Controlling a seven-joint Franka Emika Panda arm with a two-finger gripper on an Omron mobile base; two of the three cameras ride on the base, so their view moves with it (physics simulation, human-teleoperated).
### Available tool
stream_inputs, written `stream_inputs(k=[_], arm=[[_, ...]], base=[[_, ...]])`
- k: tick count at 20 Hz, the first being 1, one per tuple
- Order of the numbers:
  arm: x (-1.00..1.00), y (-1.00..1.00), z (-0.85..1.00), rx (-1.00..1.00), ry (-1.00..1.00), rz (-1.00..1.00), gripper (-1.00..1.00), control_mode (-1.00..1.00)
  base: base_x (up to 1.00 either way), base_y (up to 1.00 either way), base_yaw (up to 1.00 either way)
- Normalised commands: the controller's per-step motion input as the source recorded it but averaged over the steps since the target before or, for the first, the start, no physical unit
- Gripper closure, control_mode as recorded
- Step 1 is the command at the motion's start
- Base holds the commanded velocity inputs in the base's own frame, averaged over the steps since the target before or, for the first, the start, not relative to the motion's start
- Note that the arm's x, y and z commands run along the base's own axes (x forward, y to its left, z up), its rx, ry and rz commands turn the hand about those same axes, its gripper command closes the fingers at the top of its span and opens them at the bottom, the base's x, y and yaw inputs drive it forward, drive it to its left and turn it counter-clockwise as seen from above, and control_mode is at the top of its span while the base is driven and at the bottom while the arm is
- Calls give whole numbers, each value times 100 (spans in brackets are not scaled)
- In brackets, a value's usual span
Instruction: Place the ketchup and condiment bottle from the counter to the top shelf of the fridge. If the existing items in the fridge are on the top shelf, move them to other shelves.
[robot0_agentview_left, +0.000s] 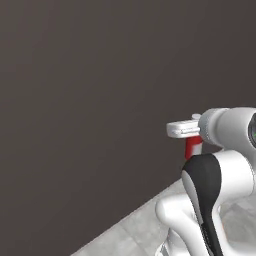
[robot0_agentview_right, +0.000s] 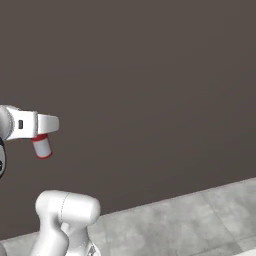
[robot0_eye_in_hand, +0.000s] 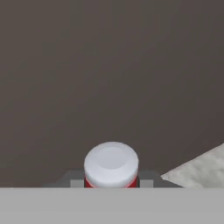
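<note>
The ketchup sits between the jaws of my gripper, white cap pointing up towards the hand camera, with a thin band of red body showing beneath the cap. In the right base view the ketchup hangs out of the gripper cap-up and slightly tilted, well clear of the floor. In the left base view only a short red strip of the ketchup shows below the gripper, the rest hidden by the arm. The jaws are nearly closed, pinched on the bottle's body.

Beyond the bottle stands a plain dark wall, with a pale marbled corner of the floor to the lower right in the hand view. I can see neither the fridge nor its shelves from here.

Risks, in my judgement:
- Slip. The bottle is slim and smooth, and most of it hangs beyond the jaws. A fast swing or a jolt from the base could slide or rotate it in the grip.
- Slight tilt. The bottle is not quite upright; if released this way on the top shelf it could wobble or topple.
- Collision. The wall looks near, so a wide turn could knock the bottle against it.
- Blind approach. Whether the fruit occupies the top shelf is unknown, so I should check before committing.
</note>
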Motion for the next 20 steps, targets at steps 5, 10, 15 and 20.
stream_inputs(k=[5,10,15,20], arm=[[0,0,0,0,0,0,100,100],[0,0,0,0,0,0,100,100],[0,0,0,0,0,0,100,100],[0,0,0,0,0,0,100,100]], base=[[100,0,-51],[90,0,-60],[72,0,-64],[78,-3,-61]])
